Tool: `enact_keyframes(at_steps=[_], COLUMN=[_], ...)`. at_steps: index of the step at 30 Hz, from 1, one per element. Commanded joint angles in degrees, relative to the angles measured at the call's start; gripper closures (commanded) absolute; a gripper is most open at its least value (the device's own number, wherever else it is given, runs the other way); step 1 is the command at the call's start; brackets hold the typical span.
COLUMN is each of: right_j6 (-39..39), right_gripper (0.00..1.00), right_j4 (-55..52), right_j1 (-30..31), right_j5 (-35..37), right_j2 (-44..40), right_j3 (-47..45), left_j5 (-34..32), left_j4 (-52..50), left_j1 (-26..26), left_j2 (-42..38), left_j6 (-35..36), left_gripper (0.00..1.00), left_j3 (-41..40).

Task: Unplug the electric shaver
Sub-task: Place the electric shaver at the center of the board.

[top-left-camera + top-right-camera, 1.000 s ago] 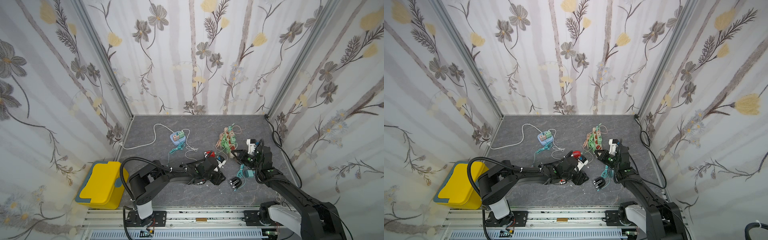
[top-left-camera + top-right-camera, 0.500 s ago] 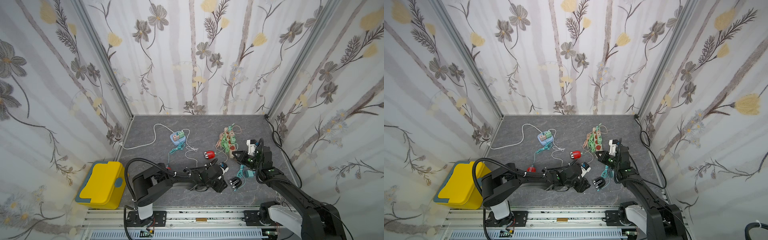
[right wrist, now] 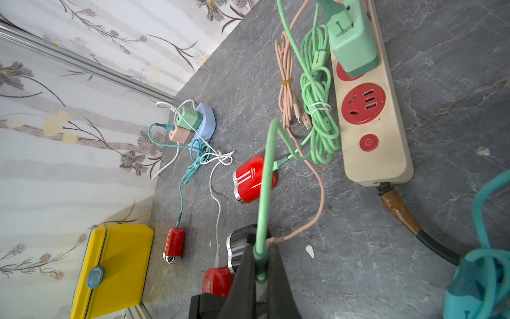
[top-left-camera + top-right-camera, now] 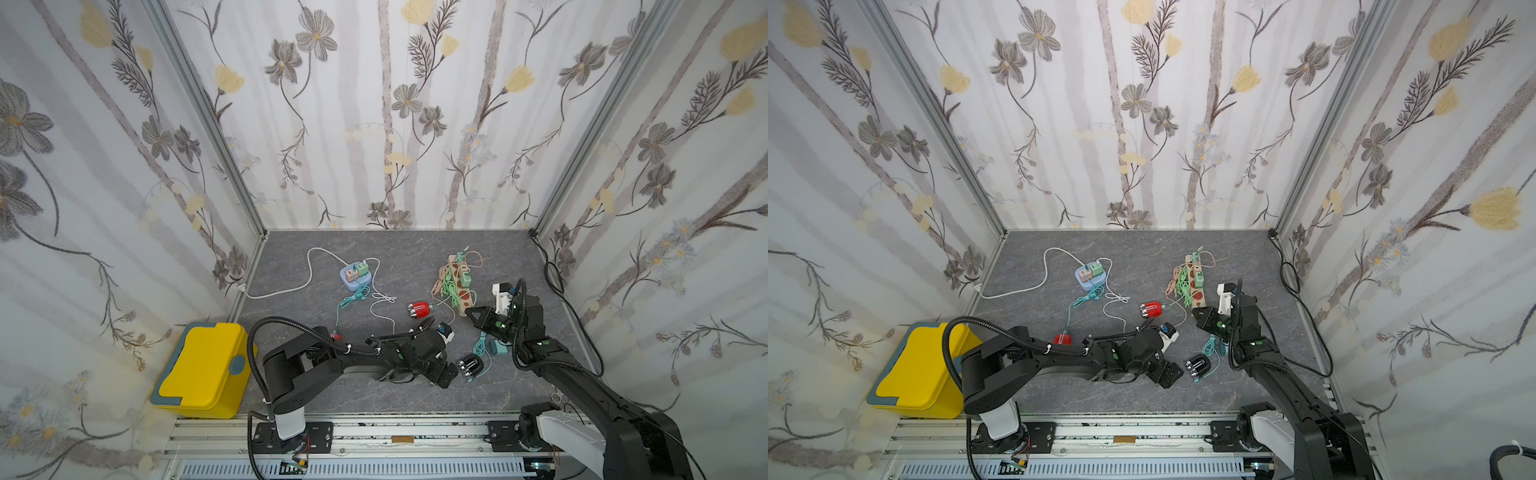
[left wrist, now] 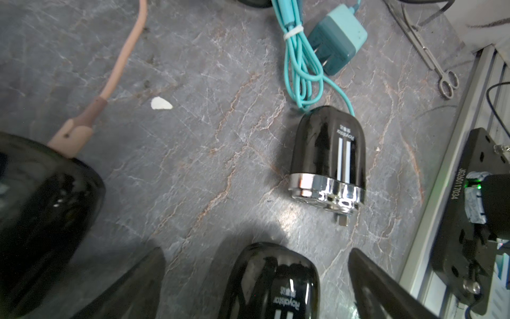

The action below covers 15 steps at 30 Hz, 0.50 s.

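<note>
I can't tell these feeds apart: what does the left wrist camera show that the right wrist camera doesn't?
Only left wrist: scissors, and the open left end effector straddling a black shaver. Only right wrist: the power strip, red shavers, a yellow box, and the right end effector shut on a green cable. Both: the grey table, pink cable and teal charger.

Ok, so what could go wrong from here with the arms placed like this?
1. The right gripper is shut on the green cable, whose plug is already loose; a pull may drag the green cable bundle along.
2. The pink cable crosses that green one, so it might snag.
3. The open left gripper straddles a black shaver; a second black shaver lies close and could get knocked.
</note>
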Motion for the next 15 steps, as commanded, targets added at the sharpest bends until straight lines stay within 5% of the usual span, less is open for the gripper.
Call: enact_keyframes(at_steps=[1, 15], right_j6=[-2.7, -6.1], right_gripper=[1.00, 0.97], right_j4=[-1.0, -11.9], right_j1=[0.4, 9.5], right_j5=[0.0, 10.7], right_j2=[0.2, -0.3], right_j3=[0.1, 0.1], left_j5=[-0.5, 3.6], left_j4=[1.3, 14.6], left_j1=[1.2, 10.9], left_j2=[-1.9, -11.9], left_j6=[-0.9, -7.6], left_gripper=[0.00, 0.00], left_j3=[-0.2, -9.0])
